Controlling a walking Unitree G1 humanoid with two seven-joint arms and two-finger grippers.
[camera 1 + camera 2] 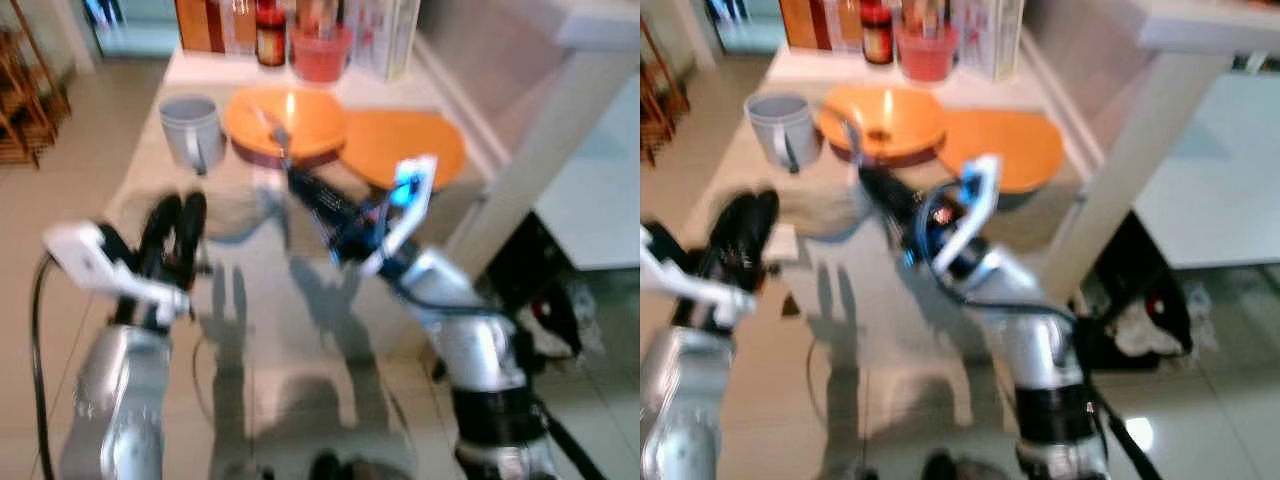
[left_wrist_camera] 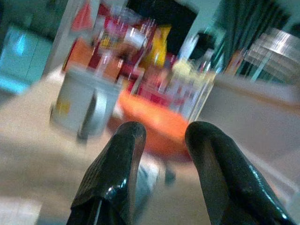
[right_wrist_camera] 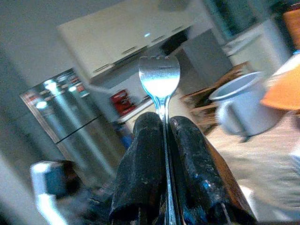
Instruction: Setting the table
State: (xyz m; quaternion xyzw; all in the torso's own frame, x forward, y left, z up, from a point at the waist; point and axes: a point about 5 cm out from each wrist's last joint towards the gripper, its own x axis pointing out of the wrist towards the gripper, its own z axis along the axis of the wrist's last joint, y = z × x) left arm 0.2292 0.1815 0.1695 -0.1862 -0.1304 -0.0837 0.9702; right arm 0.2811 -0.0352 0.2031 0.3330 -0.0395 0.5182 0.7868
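Jaws: the right gripper is clamped on the handle of a fork, whose tines project straight out past the 2 black fingertips; the left gripper stands parted with nothing between its fingers.

Head views, blurred. The right gripper reaches forward over the table toward 10 to 11 o'clock, so that the fork tip lies over or just before the near edge of the orange bowl; whether it touches the bowl cannot be told. A 2nd orange dish sits at 3 o'clock of the bowl, touching or overlapping it, and a grey mug stands at 9 o'clock, near but apart. Bottles and a red container crowd the far edge at 12 o'clock.

The end-on grip on the handle probably serves to lay the fork flat beside the bowl. The left gripper hovers low at 6 to 7 o'clock of the mug, apparently idle and ready for another item.
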